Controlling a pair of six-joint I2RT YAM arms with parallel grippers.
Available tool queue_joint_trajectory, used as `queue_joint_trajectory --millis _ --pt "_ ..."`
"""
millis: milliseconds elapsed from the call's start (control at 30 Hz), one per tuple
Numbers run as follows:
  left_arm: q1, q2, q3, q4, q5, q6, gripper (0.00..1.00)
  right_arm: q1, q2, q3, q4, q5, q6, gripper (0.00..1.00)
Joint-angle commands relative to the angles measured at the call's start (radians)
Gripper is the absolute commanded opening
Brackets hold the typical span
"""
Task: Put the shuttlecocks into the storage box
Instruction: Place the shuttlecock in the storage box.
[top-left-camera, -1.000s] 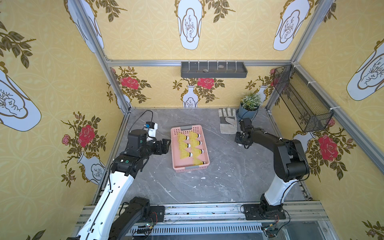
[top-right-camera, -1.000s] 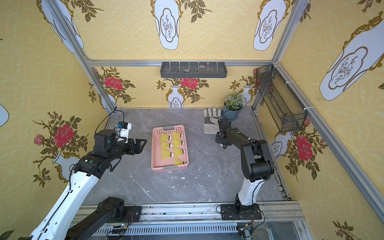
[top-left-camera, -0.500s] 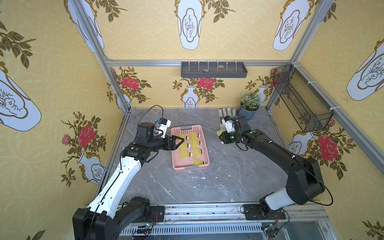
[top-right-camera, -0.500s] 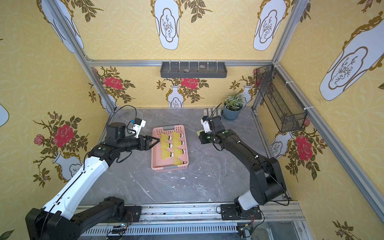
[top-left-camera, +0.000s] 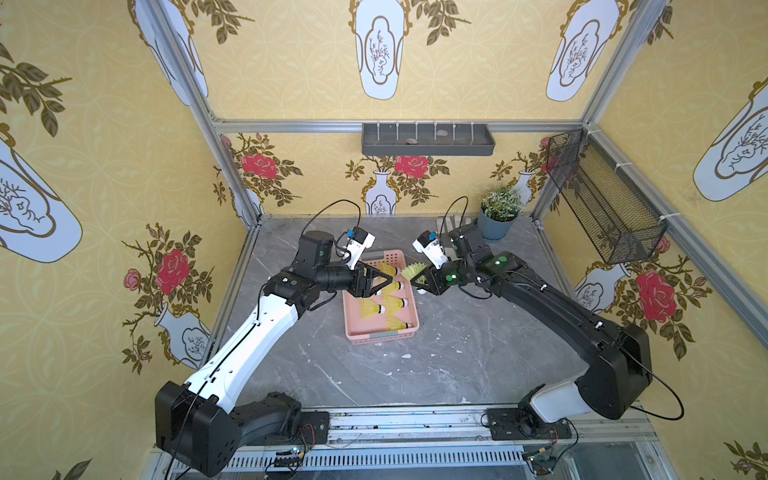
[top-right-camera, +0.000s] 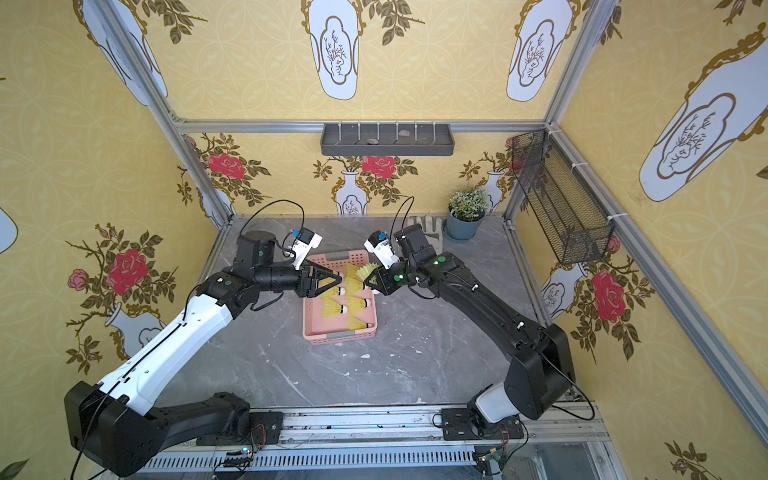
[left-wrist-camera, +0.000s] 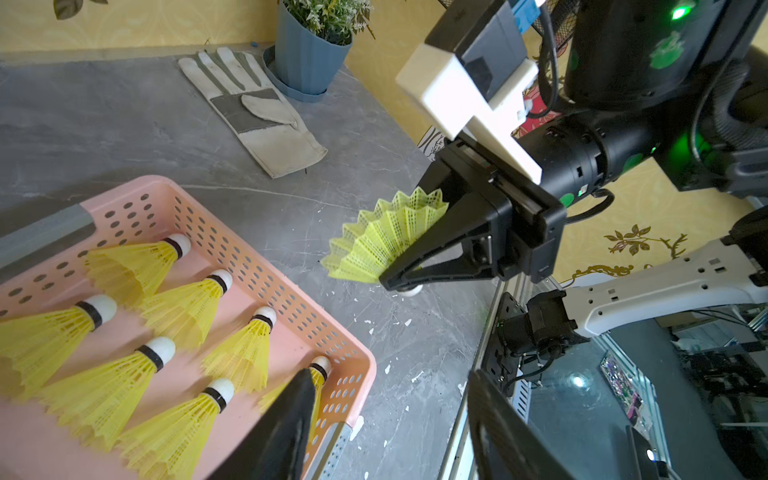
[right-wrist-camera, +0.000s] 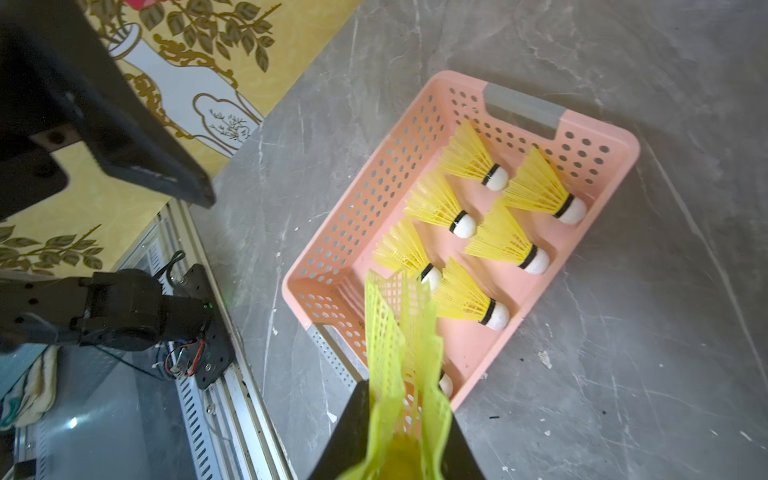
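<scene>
The pink storage box (top-left-camera: 353, 328) (top-right-camera: 316, 332) (left-wrist-camera: 266, 266) (right-wrist-camera: 602, 141) lies mid-table with several yellow shuttlecocks (top-left-camera: 384, 307) (top-right-camera: 345, 307) (left-wrist-camera: 245, 353) (right-wrist-camera: 503, 241) lying inside. My right gripper (top-left-camera: 417, 282) (top-right-camera: 372, 282) (left-wrist-camera: 395, 249) (right-wrist-camera: 405, 415) is shut on one neon shuttlecock (top-left-camera: 412, 272) (top-right-camera: 365, 272) (left-wrist-camera: 386, 237) (right-wrist-camera: 399, 332). Its skirt is squashed, and it hangs at the box's far right rim. My left gripper (top-left-camera: 390, 280) (top-right-camera: 341, 279) (left-wrist-camera: 390, 395) is open and empty above the box's far left part, facing the right gripper.
A grey-white glove (left-wrist-camera: 257, 116) and a potted plant (top-left-camera: 498, 212) (left-wrist-camera: 311, 54) sit at the back right. A dark grey tray (top-left-camera: 428, 141) hangs on the back wall and a black mesh basket (top-left-camera: 602, 199) on the right wall. White flecks litter the tabletop.
Both arms swung in toward the box. The right gripper carried the shuttlecock from beside the plant to the box's rim. The left gripper moved over the box and its jaws narrowed.
</scene>
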Motion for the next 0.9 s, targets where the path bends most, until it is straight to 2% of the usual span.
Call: queue_joint_trajectory --millis 0,467,600,700,867 --pt "-0.028 0.018 0.021 -0.010 0.004 0.075 0.56 0.014 0.000 0.020 -0.029 -0.078 -0.032 0.24" --pt "-0.055 0.055 0.068 -0.056 -0.058 0.141 0.55 0.037 0.009 0.053 -0.066 -0.084 -0.056 0.29" --pt "-0.055 0.065 0.074 -0.054 -0.050 0.146 0.56 0.037 0.012 0.048 -0.065 -0.093 -0.057 0.29" --pt "-0.055 0.075 0.079 -0.055 -0.031 0.154 0.56 0.038 0.012 0.051 -0.066 -0.101 -0.058 0.35" --pt "-0.057 0.080 0.081 -0.042 0.015 0.168 0.55 0.041 0.021 0.058 -0.081 -0.117 -0.065 0.35"
